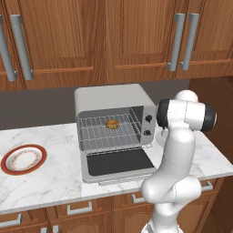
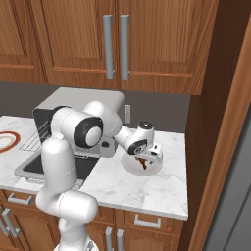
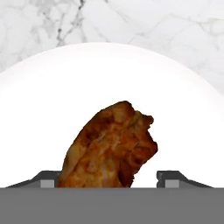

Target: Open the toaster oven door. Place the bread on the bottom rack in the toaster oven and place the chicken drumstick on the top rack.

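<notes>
1. Drumstick (image 3: 109, 146) on white plate (image 3: 52, 109), between gripper (image 3: 109, 177) tips; jaws wide, grip not confirmed.
2. Bread (image 1: 112, 124) already racked in oven (image 1: 113, 123); door (image 1: 119, 163) down.
3. Step: drumstick pickup. Next: close, lift, carry to top rack (image 1: 107, 121).

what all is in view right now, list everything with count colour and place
toaster oven: 1, light grey, on the marble counter under the cabinets
toaster oven door: 1, grey frame with dark glass, folded down open on the counter
wire racks: 2, silver, inside the oven
bread: 1, golden brown, on a rack inside the oven
red-rimmed plate: 1, red and cream, counter left of the oven
white plate: 1, white, counter right of the oven
chicken drumstick: 1, orange-brown, on the white plate
counter: 1, white marble
cabinets: wood brown, above and below the counter
pincer: 1, dark tips either side of the drumstick, not yet closed on it
</notes>
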